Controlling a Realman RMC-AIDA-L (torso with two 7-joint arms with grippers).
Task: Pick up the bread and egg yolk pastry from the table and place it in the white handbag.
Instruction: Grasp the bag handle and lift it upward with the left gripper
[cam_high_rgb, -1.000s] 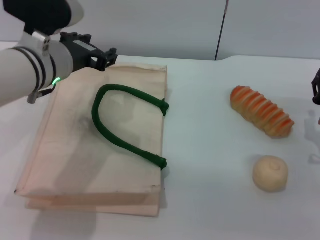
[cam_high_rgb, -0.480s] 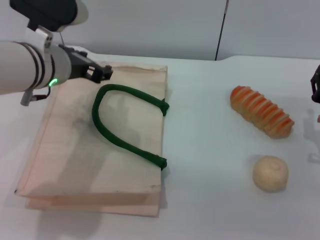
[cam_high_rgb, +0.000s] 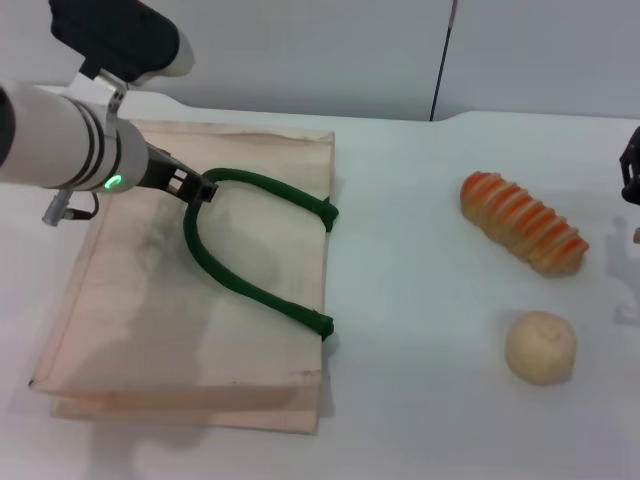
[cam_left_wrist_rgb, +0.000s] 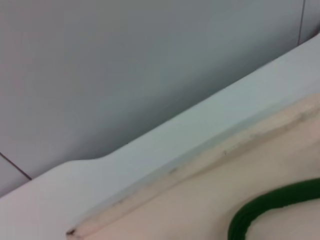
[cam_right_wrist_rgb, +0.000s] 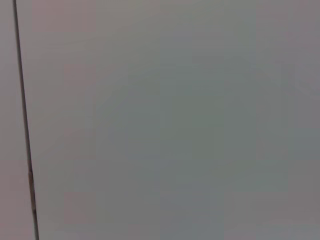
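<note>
Left gripper has dropped onto the green handle
Its finger state is unclear; white handbag not yet opened, bread and egg yolk pastry untouched

We saw a white table filling most of the head view, its far edge running straight along the back on the right and curving in a rounded step near the middle. Behind it stood a plain pale grey wall, split by one thin dark vertical seam right of centre. The light was soft and even, and left only faint shadows on the table's surface.
</note>
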